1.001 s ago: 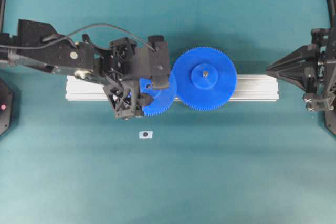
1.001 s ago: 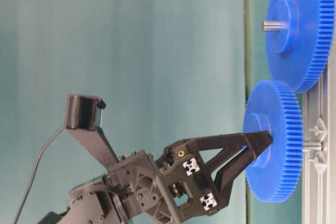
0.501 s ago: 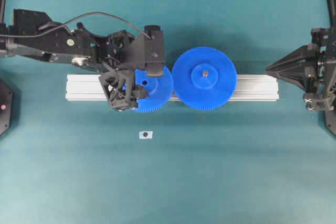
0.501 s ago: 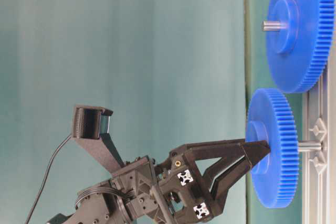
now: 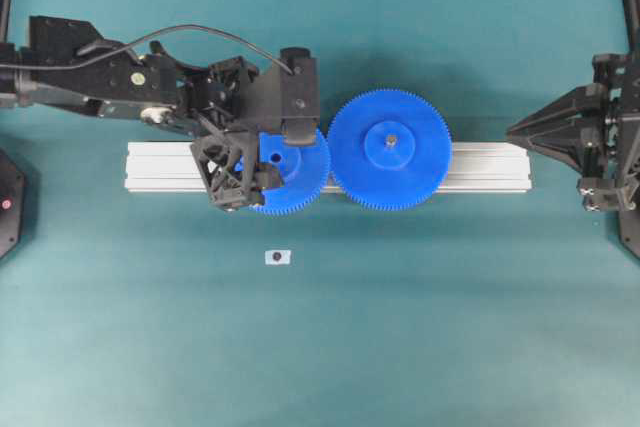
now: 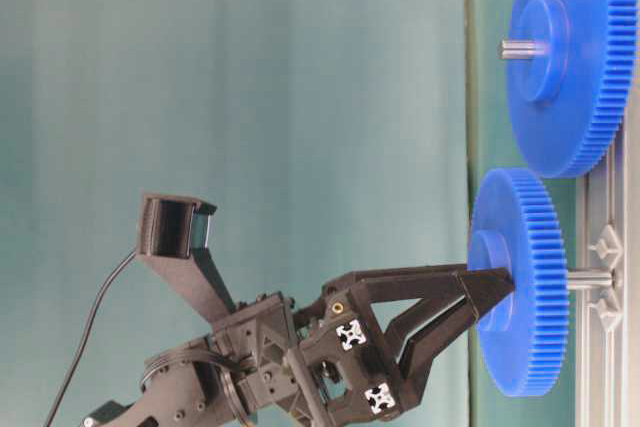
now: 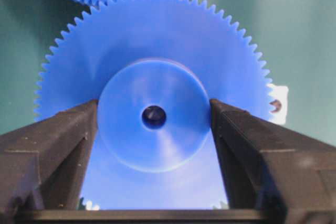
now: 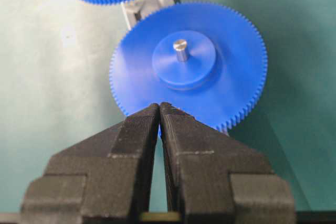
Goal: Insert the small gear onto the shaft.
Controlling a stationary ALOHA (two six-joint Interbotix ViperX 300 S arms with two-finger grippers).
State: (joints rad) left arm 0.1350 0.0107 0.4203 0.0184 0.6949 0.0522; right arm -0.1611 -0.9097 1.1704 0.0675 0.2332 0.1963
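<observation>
Fingers (image 7: 50, 145) of the left gripper (image 7: 154, 129) now stand slightly wider around the hub of the small gear (image 6: 522, 282), still holding it. Since a second ago this gear moved only a little and is held above the shaft (image 6: 590, 278), not yet threaded on it, beside the larger gear (image 5: 390, 150). Right gripper (image 8: 159, 116) rests closed, well apart.

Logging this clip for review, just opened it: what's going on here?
The left end effector brackets the raised hub of the small gear, its fingers at the hub's sides. The gear is held above the shaft on the aluminium rail, not pushed down to the rail yet, its teeth beside the larger gear. The right end effector is shut and parked off to the side.
</observation>
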